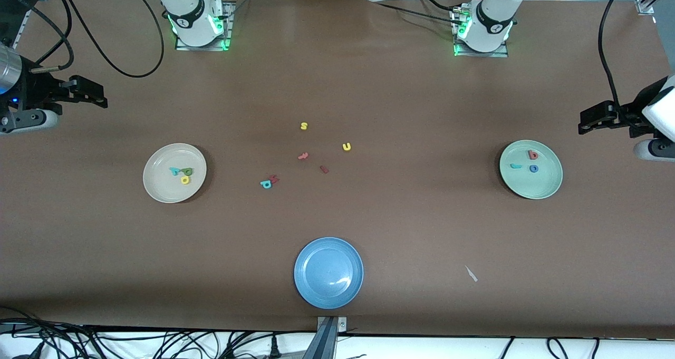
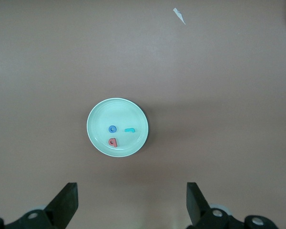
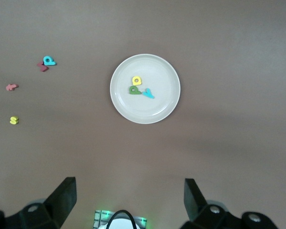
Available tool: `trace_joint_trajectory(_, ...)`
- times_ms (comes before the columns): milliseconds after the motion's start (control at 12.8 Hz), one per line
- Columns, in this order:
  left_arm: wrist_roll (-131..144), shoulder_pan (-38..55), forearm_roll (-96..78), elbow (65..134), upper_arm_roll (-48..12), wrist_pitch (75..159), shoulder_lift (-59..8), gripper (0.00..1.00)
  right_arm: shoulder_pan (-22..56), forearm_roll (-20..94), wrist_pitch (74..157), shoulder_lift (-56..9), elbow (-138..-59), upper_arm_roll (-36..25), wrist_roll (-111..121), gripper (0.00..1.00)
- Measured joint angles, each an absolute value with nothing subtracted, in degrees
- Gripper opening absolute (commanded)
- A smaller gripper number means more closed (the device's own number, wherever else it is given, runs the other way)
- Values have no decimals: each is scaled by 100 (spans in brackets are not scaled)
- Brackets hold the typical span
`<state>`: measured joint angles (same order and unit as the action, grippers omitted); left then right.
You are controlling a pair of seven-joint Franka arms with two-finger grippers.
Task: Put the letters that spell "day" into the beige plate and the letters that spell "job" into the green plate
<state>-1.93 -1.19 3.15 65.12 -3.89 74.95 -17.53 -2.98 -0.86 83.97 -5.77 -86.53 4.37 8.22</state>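
Note:
The beige plate [image 1: 158, 190] [image 3: 148, 112] lies toward the right arm's end of the table. In it lie the yellow a [image 1: 185, 180] [image 3: 137, 80], the green d [image 1: 187, 171] [image 3: 134, 90] and the teal y [image 1: 174, 171] [image 3: 148, 93]. The green plate [image 1: 538, 185] [image 2: 102, 126] lies toward the left arm's end and holds the salmon-red b [image 1: 533, 155] [image 2: 113, 141], the teal j [image 1: 516, 165] [image 2: 129, 130] and the blue o [image 1: 534, 168] [image 2: 113, 129]. My right gripper [image 1: 100, 98] [image 3: 130, 198] hangs open and empty high over its end of the table. My left gripper [image 1: 585, 124] [image 2: 132, 200] does the same at its own end.
A blue plate [image 1: 306, 290] sits near the front edge at mid-table. Loose letters lie in the middle: yellow s [image 1: 304, 126], yellow u [image 1: 346, 146], red t [image 1: 302, 156], a red piece [image 1: 324, 169], teal p [image 1: 266, 184]. A white scrap [image 1: 471, 273] lies near the blue plate.

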Motion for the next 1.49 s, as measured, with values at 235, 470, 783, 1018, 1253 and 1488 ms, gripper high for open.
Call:
trace_joint_trajectory(235, -193, -117, 315, 6512, -389, 7495, -1753, 100, -299, -227, 8724, -577, -8643, 423, 563, 100)
trace_joint_trajectory(470, -193, -117, 315, 6512, -389, 7495, -1753, 100, -299, -255, 8756, -577, -8635, 423, 482, 100)
trace_joint_trajectory(783, -193, -117, 315, 6512, -389, 7495, -1753, 100, -292, -270, 8761, -577, -8634, 425, 478, 100)
trace_joint_trajectory(1018, -193, -117, 315, 6512, -389, 7495, -1753, 100, -278, -369, 8761, -577, -8634, 433, 478, 100)
trace_joint_trajectory(1253, -193, -117, 315, 6512, -389, 7495, -1753, 100, -277, -374, 8761, -577, -8634, 433, 478, 100)
trace_joint_trajectory(1488, -193, -117, 315, 6512, -389, 7495, -1753, 100, -277, -374, 8761, -577, -8634, 433, 478, 100)
